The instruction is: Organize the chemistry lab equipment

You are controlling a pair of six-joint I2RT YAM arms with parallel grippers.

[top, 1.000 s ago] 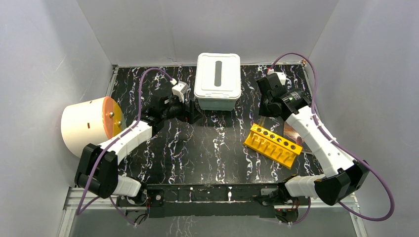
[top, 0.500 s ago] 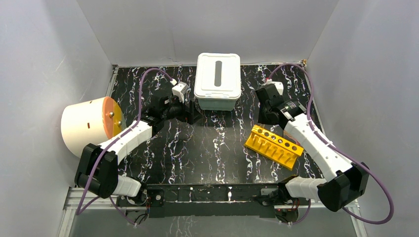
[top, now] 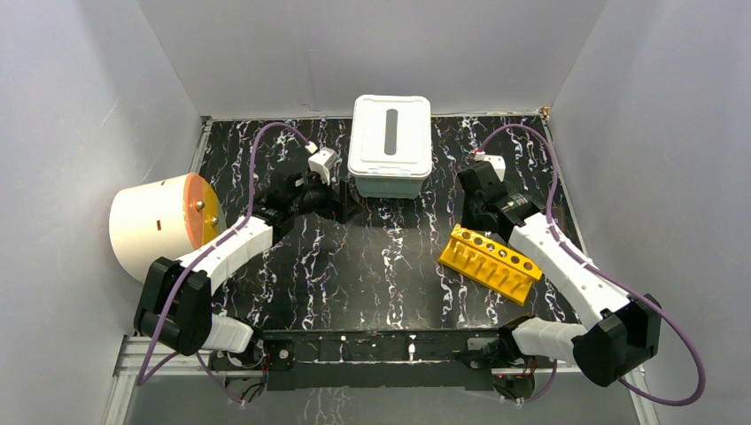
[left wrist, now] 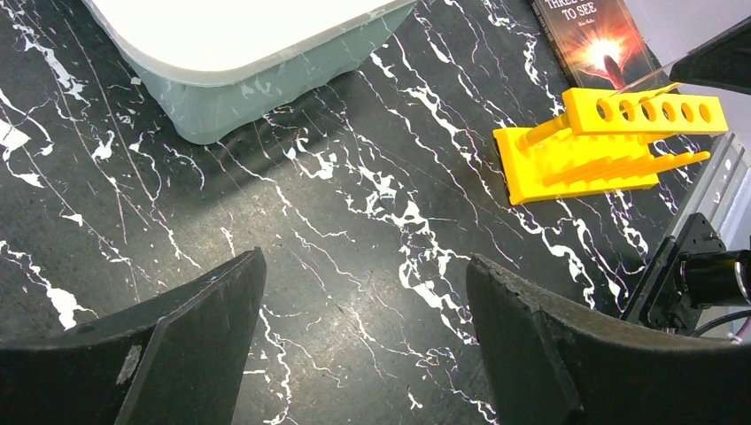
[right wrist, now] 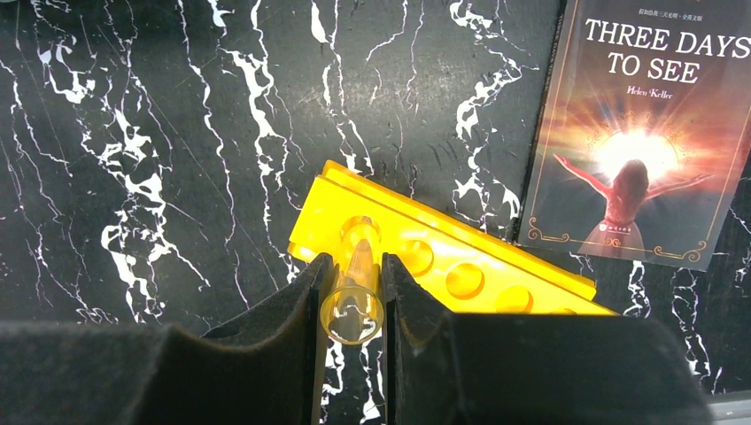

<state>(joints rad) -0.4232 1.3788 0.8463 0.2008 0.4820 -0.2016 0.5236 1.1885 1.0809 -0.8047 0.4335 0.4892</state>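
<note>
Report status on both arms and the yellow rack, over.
Left gripper jaws open, empty, near white bin. Right gripper shut on glass tube, tip at yellow rack end hole. Book beside rack, nothing blocking.

- Top external: high, looking down.
- Left wrist: low, facing about 3 o'clock.
- Right wrist: close above the yellow holed rack point(right wrist: 483, 257), shared by all.

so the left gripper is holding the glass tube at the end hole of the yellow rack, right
No: it is the right gripper that holds the glass tube at the end hole of the yellow rack, as the right wrist view shows. The left gripper is open and holds nothing.
</note>
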